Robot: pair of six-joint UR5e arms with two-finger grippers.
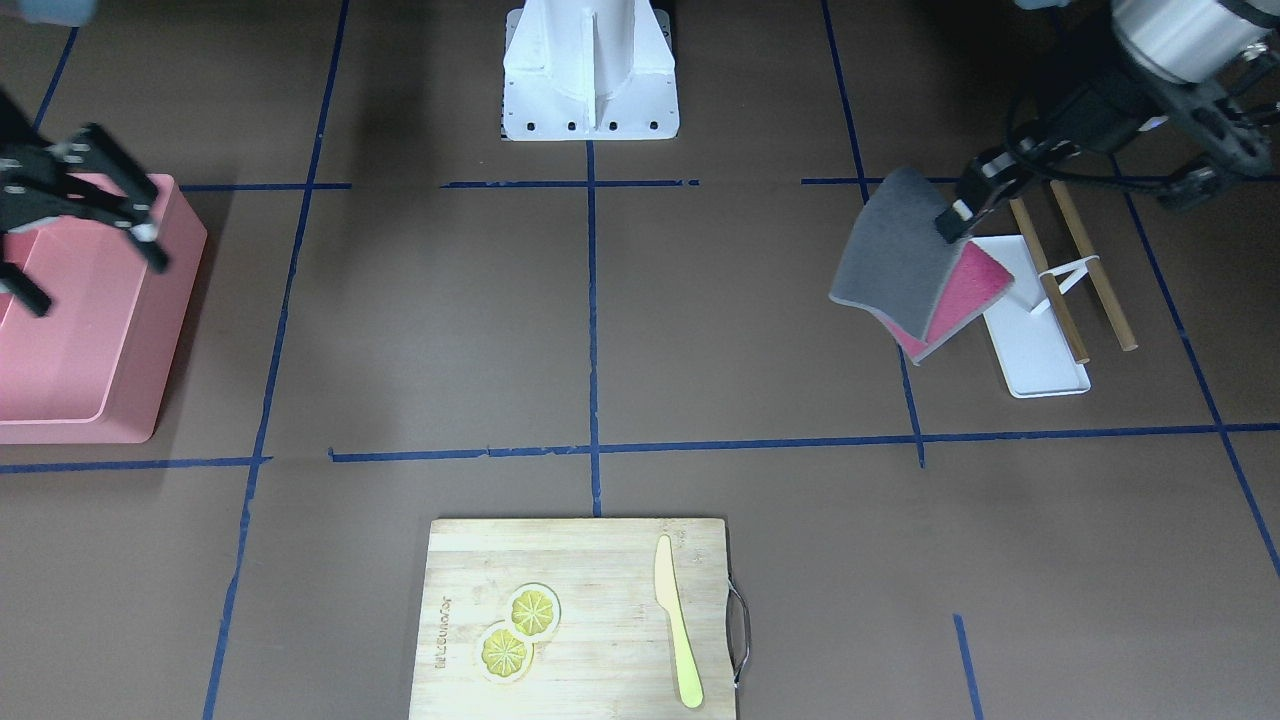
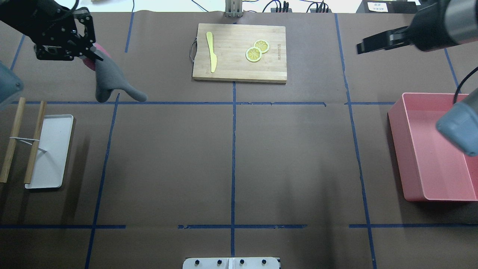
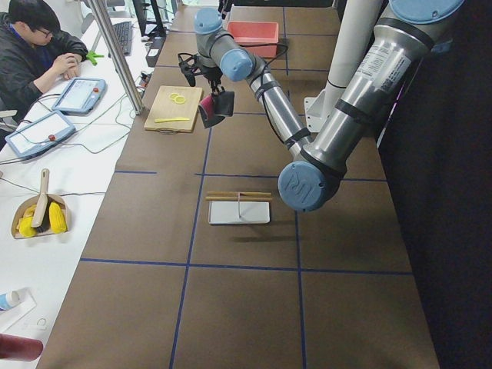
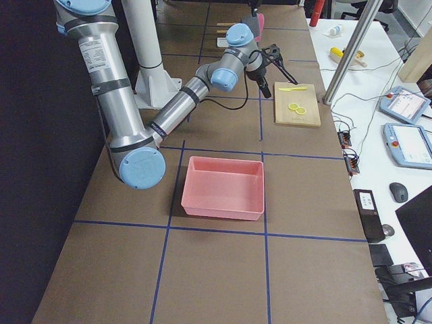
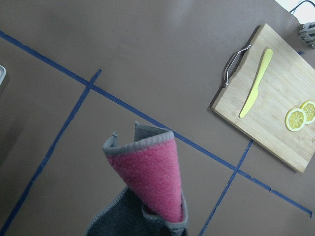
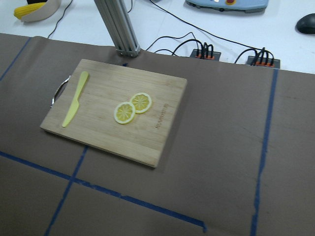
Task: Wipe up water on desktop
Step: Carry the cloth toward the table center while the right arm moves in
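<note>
**A:** Where is the surface to be wiped?

**B:** The dark-brown surface (image 2: 291,160) fills every view and is crossed by blue tape lines (image 2: 233,149) in a grid. Everything else sits on it or hangs above it.

**A:** And the cloth?

**B:** The cloth (image 2: 112,84), grey on one side and pink on the other, dangles from the left end effector (image 2: 87,52). The fingers are pinched closed on its upper edge. In the overhead view it hangs on the left, far side of the surface, its lower corner above a tape crossing. The wrist view shows it folded over, pink face outward, and the side view suggests it is lifted off the surface.

**A:** The other arm?

**B:** The right end effector (image 1: 100,285) is held up in the air, fingers spread wide with nothing between them.

**A:** What surrounds all this?

**B:** A cutting board (image 2: 239,69) lies at the far middle, carrying two lemon slices (image 2: 257,50) and a yellow knife (image 2: 211,56). A white tray (image 2: 52,157) lies on the left, with two wooden sticks (image 2: 35,142) tied by a white band along its outer edge. A pink bin (image 2: 396,123) stands on the right.
</note>
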